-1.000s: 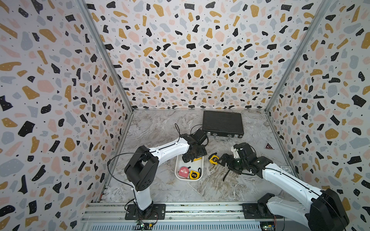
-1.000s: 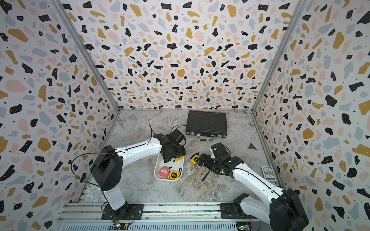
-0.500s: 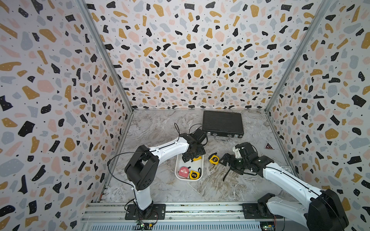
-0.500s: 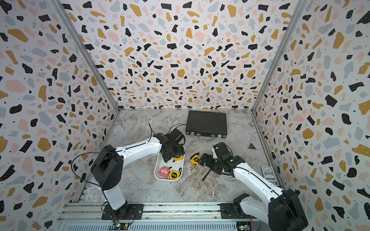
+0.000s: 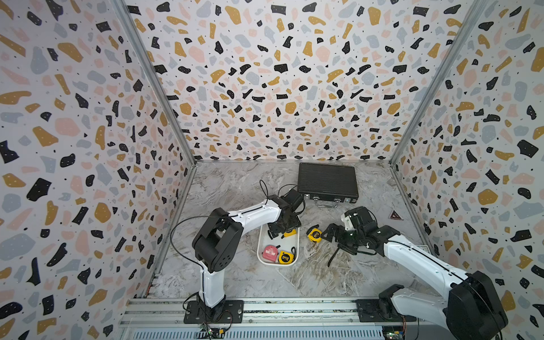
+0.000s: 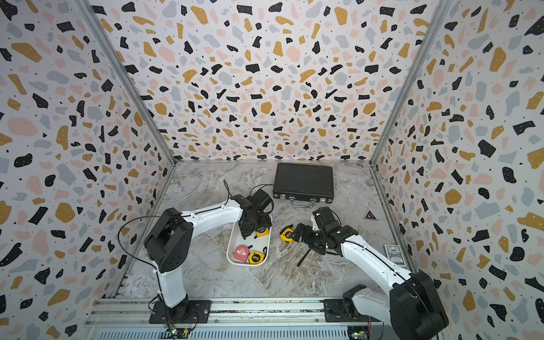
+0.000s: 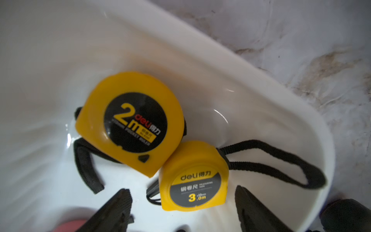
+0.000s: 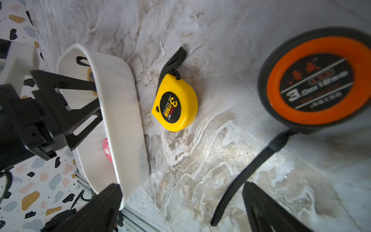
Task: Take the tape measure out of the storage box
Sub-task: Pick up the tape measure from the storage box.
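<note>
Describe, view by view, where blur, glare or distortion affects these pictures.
Left wrist: slight blur softens the storage box and the tape measure marked 2m, glare streaking the box floor. Right wrist: the orange tape measure by the lens is defocused, the yellow tape measure beyond it sharp. Both top views: sharp, evenly lit, edges stretched.

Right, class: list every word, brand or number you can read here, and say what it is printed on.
"2m", "deli": larger yellow tape measure in the storage box.
"deli", "3.0m": smaller yellow tape measure beside it.
"3m", "deli": loose yellow tape measure outside the box.
"3": orange-and-black tape measure; the rest is blurred.
Pink tape measure label: too small to read.
</note>
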